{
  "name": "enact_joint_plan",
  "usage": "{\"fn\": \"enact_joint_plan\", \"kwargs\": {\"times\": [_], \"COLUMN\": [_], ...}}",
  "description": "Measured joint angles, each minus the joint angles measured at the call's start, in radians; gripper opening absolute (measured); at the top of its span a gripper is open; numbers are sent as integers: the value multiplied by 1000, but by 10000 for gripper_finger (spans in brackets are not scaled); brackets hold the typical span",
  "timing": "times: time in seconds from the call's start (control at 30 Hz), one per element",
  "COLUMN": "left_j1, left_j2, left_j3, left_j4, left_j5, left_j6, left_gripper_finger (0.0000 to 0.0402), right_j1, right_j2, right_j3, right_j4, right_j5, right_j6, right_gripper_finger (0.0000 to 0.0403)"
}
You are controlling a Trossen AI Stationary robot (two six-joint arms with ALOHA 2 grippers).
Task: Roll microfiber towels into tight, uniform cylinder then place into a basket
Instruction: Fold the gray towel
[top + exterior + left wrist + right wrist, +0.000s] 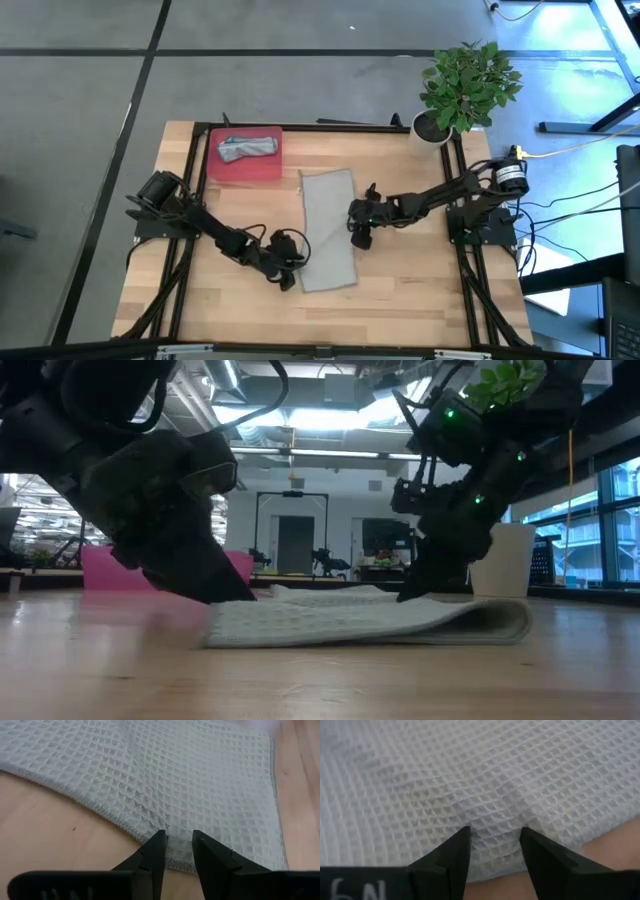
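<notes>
Both my grippers at the folded grey towel

My left gripper and right gripper, fingers slightly parted, touch the grey towel mid-table; the rolled towel lies in the red basket, far left.

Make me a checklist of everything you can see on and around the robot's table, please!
Surface: wooden table, bare around the cloth.
Job's things: grey towel folded flat mid-table; rolled towel in the red basket.
Clutter: nothing seen.
Grippers: left gripper open at the grey towel's edge; right gripper open over its opposite edge.
Cables: bundle beside the right arm's base.
Surroundings: potted plant at the table's corner; grey floor.
</notes>
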Motion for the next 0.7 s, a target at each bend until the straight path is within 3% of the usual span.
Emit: {"fn": "enact_joint_plan", "kwargs": {"times": [0.27,0.43,0.7], "left_j1": [-4,-25,-35], "left_j2": [-134,-165,-167], "left_j3": [-3,-4,-4], "left_j4": [-51,-65,-62], "left_j5": [2,-7,-14], "left_j6": [167,260,266], "left_gripper_finger": [94,94,94], "right_j1": [110,245,397], "right_j2": [-170,-164,-41], "right_j3": [60,64,64], "right_j4": [-199,-158,75], "right_j5": [-32,-135,-123], "right_j6": [-225,-326,-359], "right_gripper_finger": [177,177,177]}}
